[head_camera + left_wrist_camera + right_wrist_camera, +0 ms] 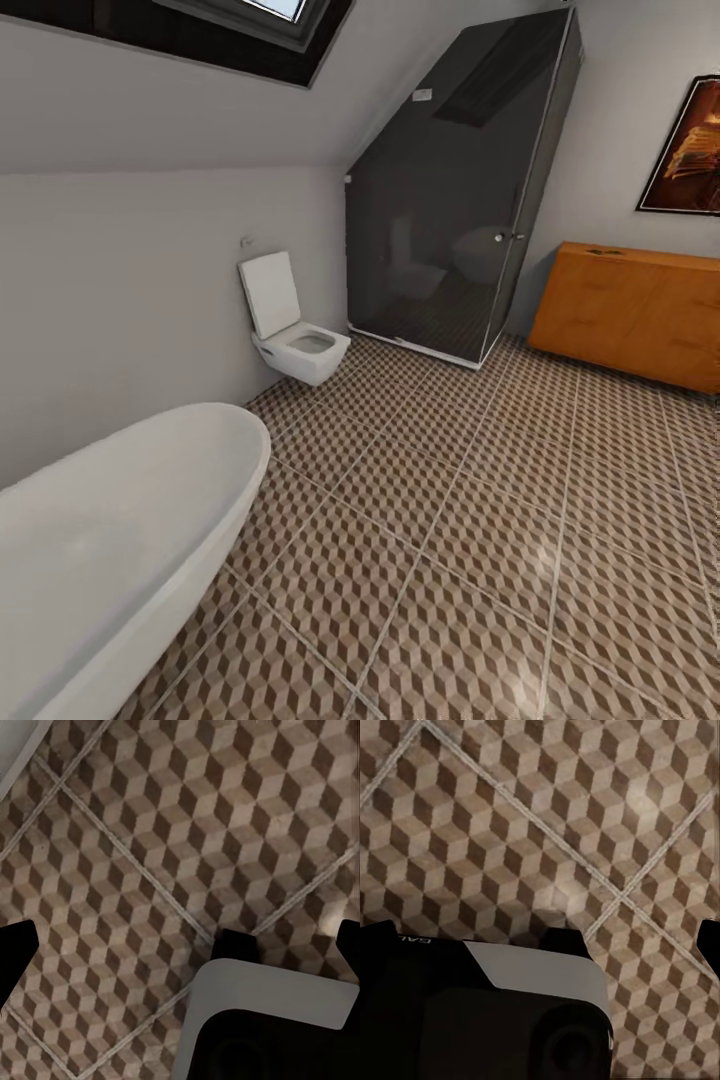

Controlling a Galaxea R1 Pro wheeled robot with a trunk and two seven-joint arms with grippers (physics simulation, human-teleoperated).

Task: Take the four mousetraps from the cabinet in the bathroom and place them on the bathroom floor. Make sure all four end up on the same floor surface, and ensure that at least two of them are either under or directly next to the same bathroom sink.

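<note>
- Bathtub point(110, 540): oval white tub, nearest the head camera at lower left, standing on the bathroom floor point(480, 560).
- Bathroom floor: large square tiles with a brown, beige and white cube pattern and pale grout lines; it spreads from the tub to the far walls and lies below both wrist cameras point(150, 832) point(547, 817).
- Shower enclosure point(455, 190): dark glass panels under the sloping ceiling, in the far corner.
- Cabinet point(630, 310): low, wide orange-brown wooden chest against the far right wall, beside the shower enclosure; drawer fronts closed. Small dark marks on its top are too small to identify.
- Toilet point(295, 335): white, wall-hung, lid raised, between tub and shower.
- Framed picture point(690, 150): on the wall above the cabinet.
- Left end effector point(180, 945): dark fingertips at opposite picture edges, spread wide, holding nothing.
- Right end effector point(547, 941): fingers likewise wide apart, empty.
</note>
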